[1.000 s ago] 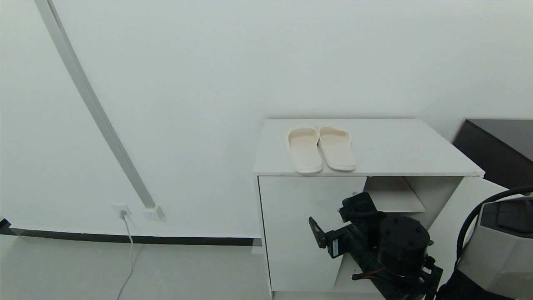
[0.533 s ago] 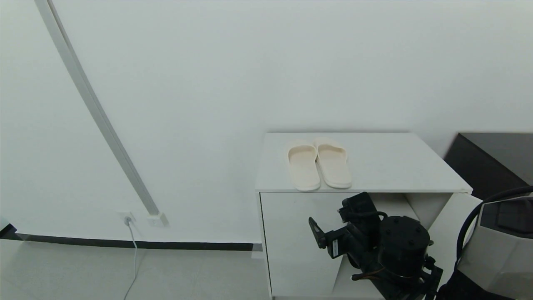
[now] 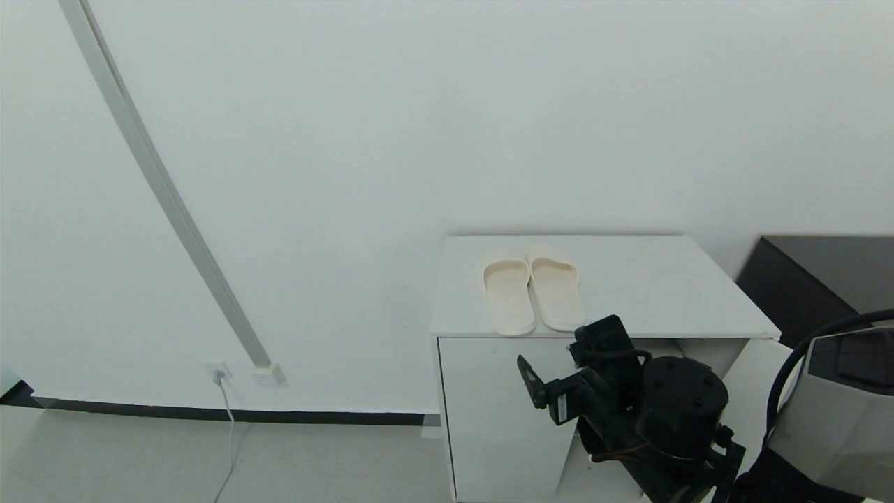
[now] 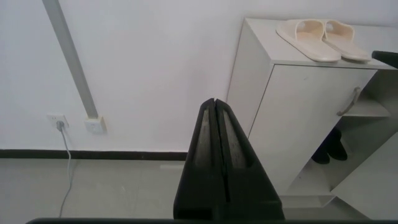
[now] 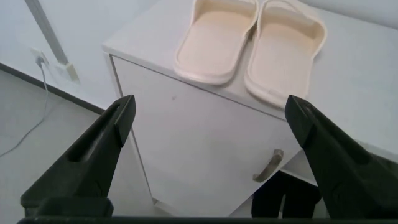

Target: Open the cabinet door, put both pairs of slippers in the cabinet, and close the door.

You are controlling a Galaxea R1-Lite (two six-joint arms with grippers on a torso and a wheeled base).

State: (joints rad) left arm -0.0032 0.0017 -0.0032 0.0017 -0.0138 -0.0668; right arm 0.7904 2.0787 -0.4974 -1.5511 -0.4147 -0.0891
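Note:
A pair of cream slippers lies side by side near the front edge of the white cabinet top. They show close at the top of the right wrist view as the cream slippers. My right gripper hangs open in front of the closed left door, just below the slippers, holding nothing. The door's handle is at its inner edge. The cabinet's right side stands open, and a dark pair of slippers sits on its lower shelf. My left gripper is shut and empty, off to the cabinet's left.
The open right door swings out toward me. A dark piece of furniture stands right of the cabinet. On the wall to the left are a slanted grey conduit and a socket with a cable. Bare floor lies left of the cabinet.
The whole head picture has shifted: the cabinet now sits lower and smaller in it, so the camera moved. The right gripper stays open in much the same place in the picture.

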